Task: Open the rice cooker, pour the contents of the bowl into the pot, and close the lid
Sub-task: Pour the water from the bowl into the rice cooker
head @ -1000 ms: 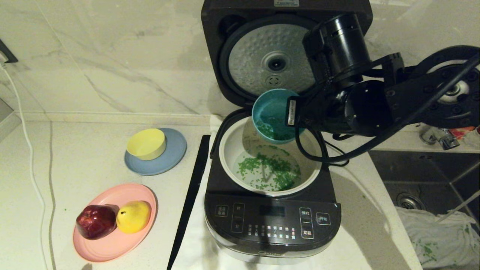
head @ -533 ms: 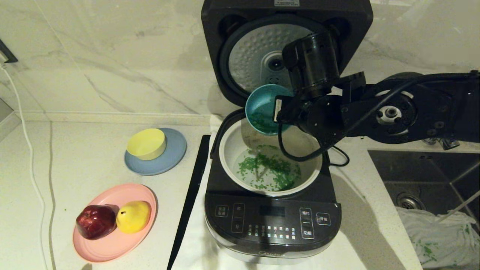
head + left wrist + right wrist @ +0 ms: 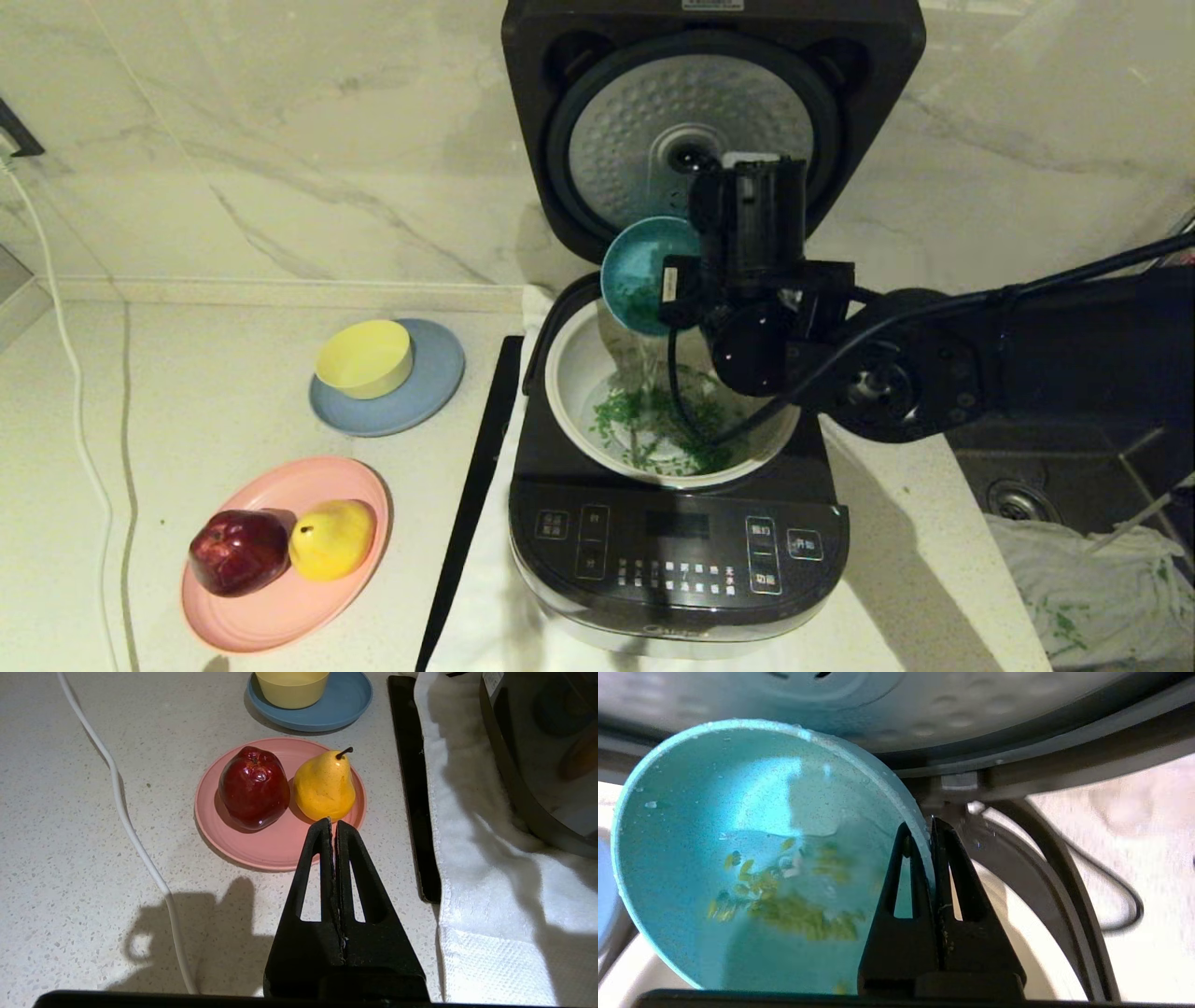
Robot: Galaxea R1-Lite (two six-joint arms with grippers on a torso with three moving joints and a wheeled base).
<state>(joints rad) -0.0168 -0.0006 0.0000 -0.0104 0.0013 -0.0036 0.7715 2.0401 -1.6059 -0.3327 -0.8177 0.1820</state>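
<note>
Over the pot: bowl [image 3: 639, 275] tipped steeper than a second ago, water and green bits streaming down into pot [image 3: 653, 420].
Right gripper [image 3: 930, 833]: clamped on bowl rim, wrist rolled further since a moment back.
Rice cooker [image 3: 677, 551]: lid [image 3: 691, 131] upright behind pot.
Left gripper [image 3: 332, 823]: fingers together, parked left of pot above pink plate [image 3: 261, 844].
Meaning: pour still under way; closing lid not yet done.
</note>
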